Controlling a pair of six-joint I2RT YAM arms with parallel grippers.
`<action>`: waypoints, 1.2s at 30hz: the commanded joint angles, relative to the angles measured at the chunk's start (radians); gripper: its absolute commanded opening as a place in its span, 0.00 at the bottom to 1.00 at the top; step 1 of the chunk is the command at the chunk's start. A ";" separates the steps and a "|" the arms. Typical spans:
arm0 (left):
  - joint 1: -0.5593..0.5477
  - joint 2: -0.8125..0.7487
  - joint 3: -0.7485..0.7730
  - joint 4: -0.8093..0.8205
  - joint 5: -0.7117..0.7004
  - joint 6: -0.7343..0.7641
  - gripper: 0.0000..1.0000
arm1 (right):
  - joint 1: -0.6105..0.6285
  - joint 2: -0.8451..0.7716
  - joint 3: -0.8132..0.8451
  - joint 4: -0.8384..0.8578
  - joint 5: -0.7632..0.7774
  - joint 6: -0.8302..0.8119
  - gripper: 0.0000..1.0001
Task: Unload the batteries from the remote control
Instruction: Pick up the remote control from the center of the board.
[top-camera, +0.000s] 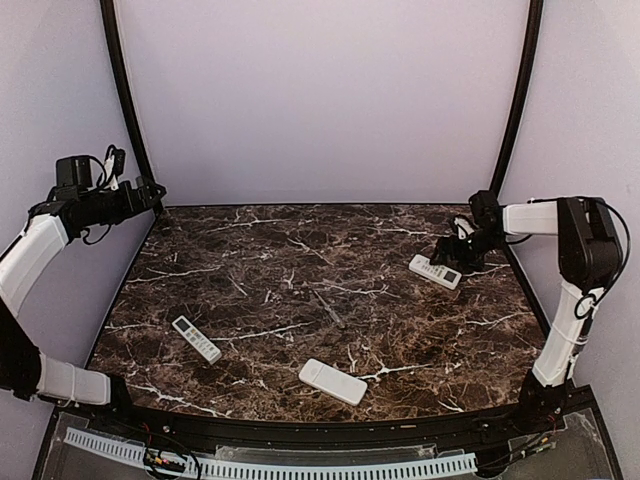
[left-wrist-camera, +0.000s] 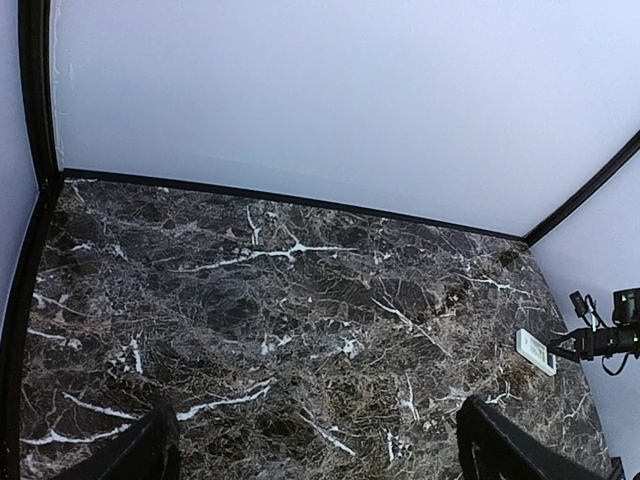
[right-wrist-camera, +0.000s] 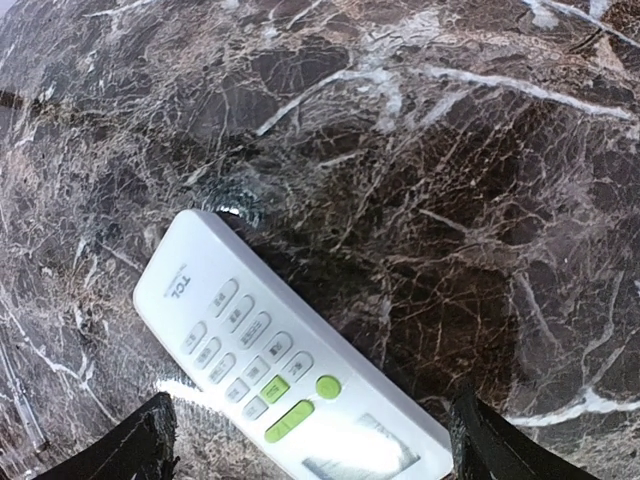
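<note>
**A:** What takes up most of the scene?

**B:** A dark marble table (top-camera: 300, 250) with white veins, closed in by pale walls (top-camera: 320, 100). The left arm (top-camera: 35, 250) is raised at the table's far left corner. The right arm (top-camera: 575, 300) reaches in from the right edge.

**A:** And the remotes?

**B:** There are three, all white and well apart. The plain white remote (top-camera: 332, 381) lies near the front edge, about the middle. The slim remote (top-camera: 196, 338) lies front left, keys up. The TCL remote (right-wrist-camera: 270, 370) lies flat at the right side, also keys up.

**A:** The grippers?

**B:** The right gripper (top-camera: 455, 250) hangs just over the TCL remote, its jaws open and astride the end with the green buttons (right-wrist-camera: 290, 420). I cannot tell whether it touches the remote. The left gripper (top-camera: 150, 192) is up in the air, jaws spread wide, holding nothing.

**A:** The batteries?

**B:** They are not to be seen in any view.
</note>
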 joint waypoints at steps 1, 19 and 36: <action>0.004 -0.100 0.014 -0.032 -0.013 0.019 0.96 | 0.027 -0.049 -0.031 -0.048 -0.023 -0.007 0.91; 0.000 -0.084 -0.010 0.009 0.068 -0.056 0.95 | 0.106 -0.021 0.155 -0.162 0.178 0.070 0.96; -0.017 -0.061 0.020 -0.053 0.062 -0.035 0.95 | 0.085 0.120 0.203 -0.235 0.157 -0.027 0.97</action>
